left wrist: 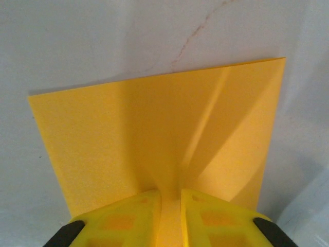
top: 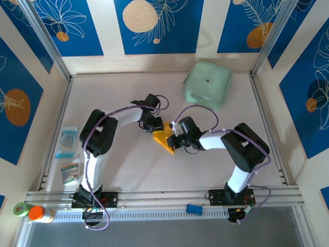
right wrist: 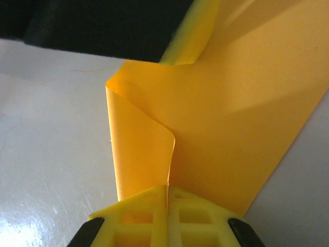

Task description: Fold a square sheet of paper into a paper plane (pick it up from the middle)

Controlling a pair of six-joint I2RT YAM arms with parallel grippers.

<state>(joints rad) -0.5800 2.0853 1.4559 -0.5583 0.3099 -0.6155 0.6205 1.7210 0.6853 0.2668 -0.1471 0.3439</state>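
Observation:
The square sheet of paper (top: 165, 141) lies mid-table, orange-yellow and partly lifted between the two grippers. My left gripper (top: 153, 124) comes at it from the far left. In the left wrist view the left gripper (left wrist: 169, 196) is slightly open over the sheet (left wrist: 128, 134), which spreads flat beyond. My right gripper (top: 175, 139) meets the sheet from the right. In the right wrist view the right gripper (right wrist: 167, 189) is shut on the edge of a curled-over flap (right wrist: 139, 149). No folded paper plane is to be seen.
A mint-green case (top: 207, 85) sits at the back right. Printed packets (top: 67, 142) (top: 70, 172) lie along the left side of the table (top: 128, 170). An orange-capped bottle (top: 39, 213) and a small blue object (top: 194, 208) rest by the front rail.

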